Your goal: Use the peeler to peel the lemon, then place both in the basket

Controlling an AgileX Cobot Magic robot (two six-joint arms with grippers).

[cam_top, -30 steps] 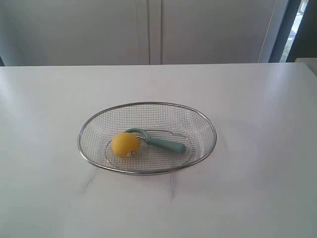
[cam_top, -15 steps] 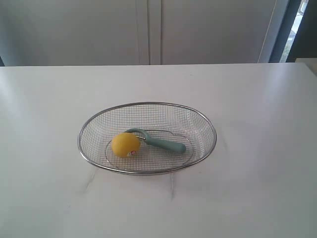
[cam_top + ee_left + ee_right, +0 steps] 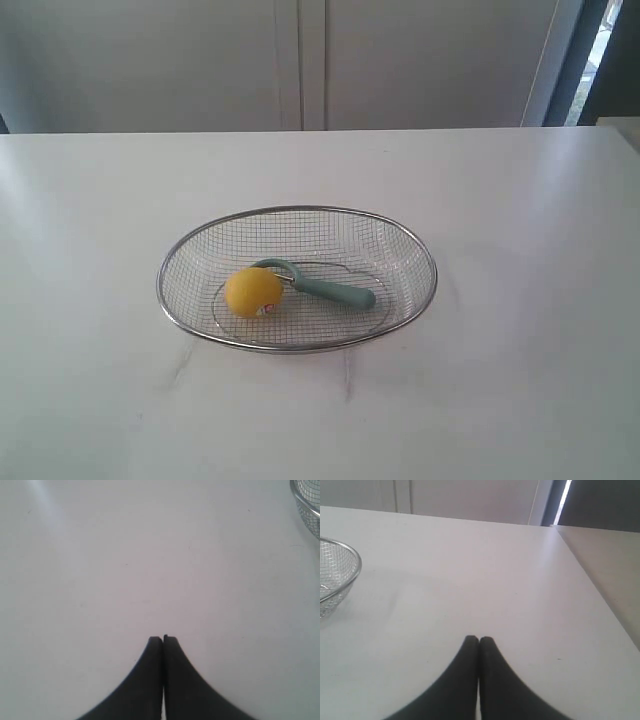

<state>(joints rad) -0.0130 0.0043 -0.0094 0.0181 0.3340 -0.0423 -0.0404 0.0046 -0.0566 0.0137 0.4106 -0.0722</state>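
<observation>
The silver wire-mesh basket (image 3: 300, 214) stands in the middle of the white table. Inside it lies the yellow lemon (image 3: 252, 291), sticker low on its side. The teal-handled peeler (image 3: 335, 291) rests beside it, its hooked head curving behind the lemon. Neither arm shows in the exterior view. My left gripper (image 3: 163, 638) is shut and empty over bare table, with a bit of the basket rim (image 3: 303, 502) at the picture's corner. My right gripper (image 3: 479, 639) is shut and empty too, the basket's rim (image 3: 350, 555) off to one side.
The white table (image 3: 520, 300) spreads wide around the basket. Pale cabinet doors (image 3: 300, 60) stand behind its far edge. In the right wrist view the table's side edge (image 3: 590, 585) runs close by, with a darker floor beyond.
</observation>
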